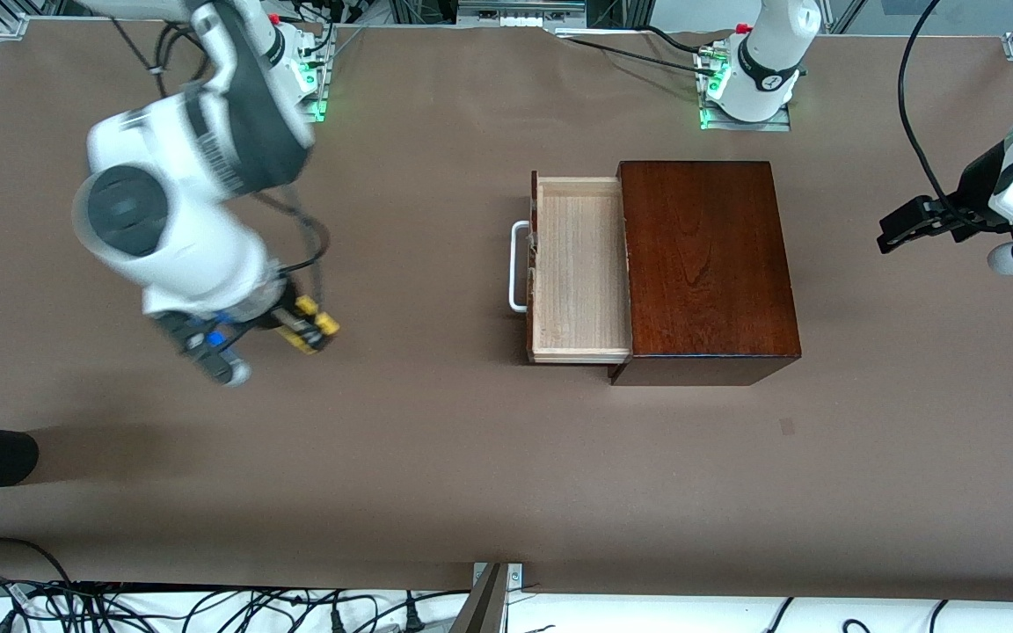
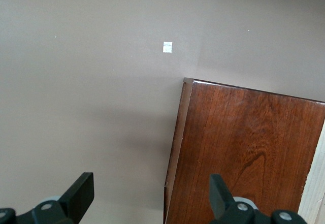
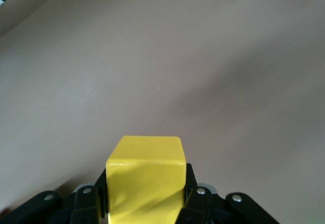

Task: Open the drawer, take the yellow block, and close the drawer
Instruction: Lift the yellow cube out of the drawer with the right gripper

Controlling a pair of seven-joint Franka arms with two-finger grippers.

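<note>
Front view: right gripper (image 1: 309, 325) clamped on yellow block (image 1: 315, 322), over bare table (image 1: 436, 457) toward the right arm's end, arm bent downward. Drawer (image 1: 579, 268) pulled out of dark wooden box (image 1: 704, 264), white handle (image 1: 518, 266) showing. Left gripper (image 1: 898, 230) waits by the box.

Left wrist view: fingers (image 2: 81, 191) spread wide, holding nothing, over the box's edge (image 2: 244, 148).

Right wrist view: block (image 3: 144, 181) pinched between both fingers (image 3: 195, 193).
</note>
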